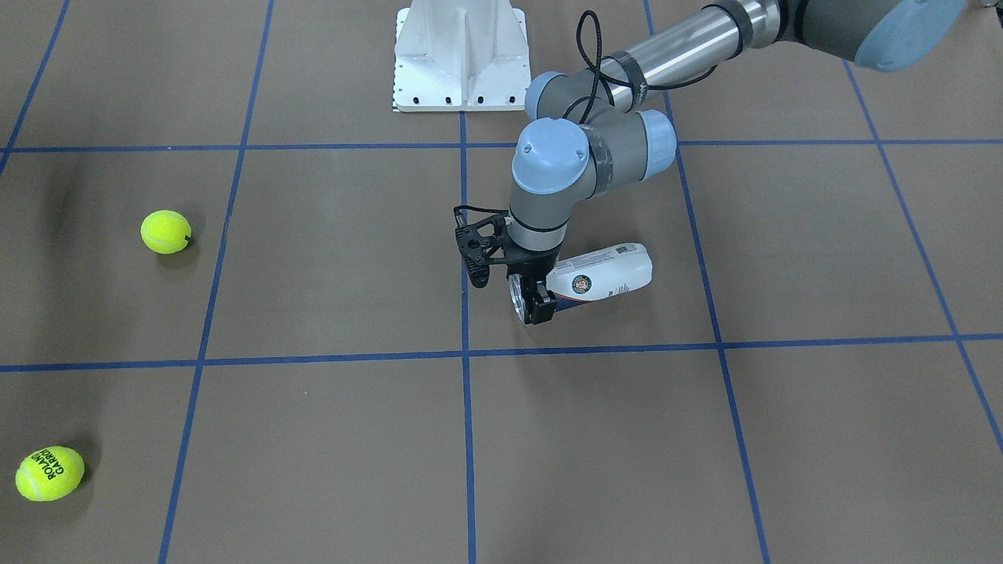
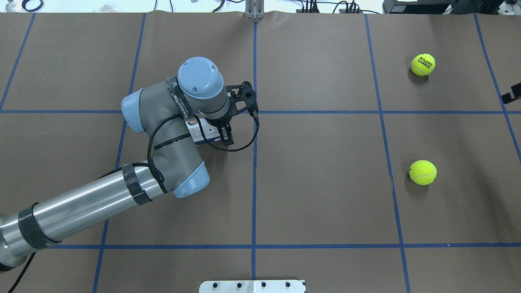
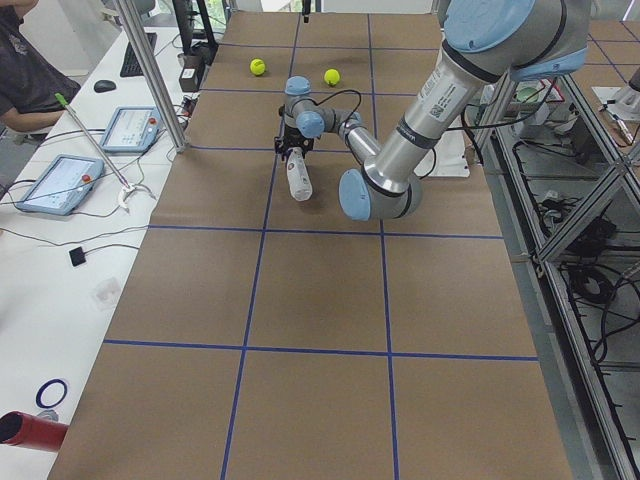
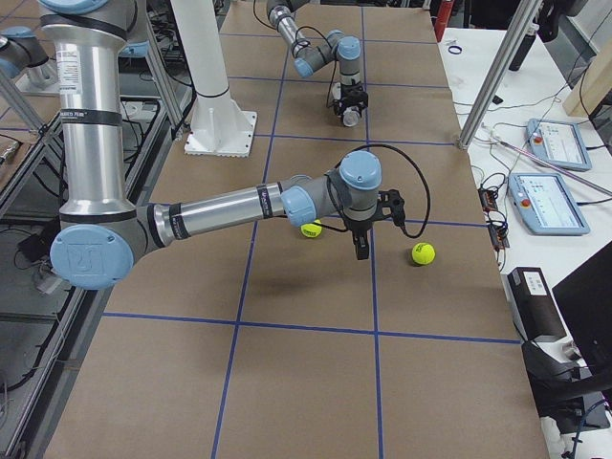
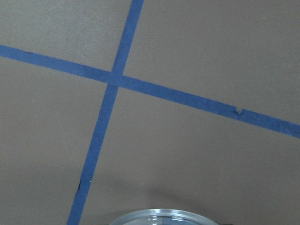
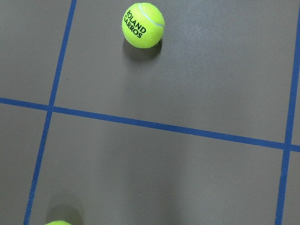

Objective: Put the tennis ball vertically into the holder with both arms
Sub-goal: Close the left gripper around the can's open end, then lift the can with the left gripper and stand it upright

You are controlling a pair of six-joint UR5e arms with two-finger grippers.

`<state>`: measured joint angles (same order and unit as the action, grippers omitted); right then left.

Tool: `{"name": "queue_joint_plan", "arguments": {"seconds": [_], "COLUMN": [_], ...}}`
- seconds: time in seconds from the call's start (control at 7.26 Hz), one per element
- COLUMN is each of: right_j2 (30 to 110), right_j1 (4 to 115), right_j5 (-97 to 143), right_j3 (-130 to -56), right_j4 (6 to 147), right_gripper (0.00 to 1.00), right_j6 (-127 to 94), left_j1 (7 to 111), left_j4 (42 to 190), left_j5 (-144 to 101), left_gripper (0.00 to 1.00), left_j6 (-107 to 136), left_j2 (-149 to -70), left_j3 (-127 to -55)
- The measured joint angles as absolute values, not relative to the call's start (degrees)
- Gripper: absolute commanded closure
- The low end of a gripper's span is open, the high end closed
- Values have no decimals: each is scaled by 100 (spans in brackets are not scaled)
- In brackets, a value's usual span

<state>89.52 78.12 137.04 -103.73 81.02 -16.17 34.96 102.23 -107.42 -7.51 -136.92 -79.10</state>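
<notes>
My left claw (image 1: 535, 304) pinches the lying holder (image 1: 607, 274) at its rim; my right claw (image 4: 360, 247) hovers empty, whether open or closed I cannot tell; tennis balls (image 1: 165, 232) untouched.

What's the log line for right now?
left gripper at mouth of holder, grip unclear | holder lying flat | right gripper hovering between plain ball and printed ball | none inserted

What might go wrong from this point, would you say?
The holder lies on its side with the left hand at its rim end; lifted from there, it may slip or swing. The plain ball and the lettered ball lie loose; a nudge from the right hand could roll either away.
</notes>
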Motion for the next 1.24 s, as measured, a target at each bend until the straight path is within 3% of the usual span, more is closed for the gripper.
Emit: {"name": "queue_joint_plan", "arguments": {"seconds": [0.28, 0.55, 0.83, 0.96, 1.1, 1.24], "right_j2": [8920, 8893, 8877, 8869, 8866, 8862], "right_j1": [7813, 7805, 7744, 7690, 7637, 7559], "right_j5": [13700, 13700, 13709, 13715, 13727, 13734], "right_j3": [-10378, -10379, -10374, -10376, -10388, -10434], "right_j4": [8100, 8096, 8046, 7884, 7682, 7581], "right_gripper": [1, 1, 1, 1, 1, 1], "right_j6": [-1617, -1617, -1872, -2146, -2442, -2745], "left_j1": [3897, 4251, 4336, 4312, 4217, 4011], "left_j4": [10408, 11899, 14363, 15372, 16427, 17376], "left_j5": [-10756, -10726, -10001, -9434, -8924, -8575], "left_gripper": [54, 54, 58, 65, 71, 71], "left_j6": [-342, 905, 2378, 3025, 3434, 3623], "left_j2": [-13643, -13301, -12770, -12685, -12676, -12681], "left_j3": [-8790, -9332, -9309, -9147, -8818, -8446]}}
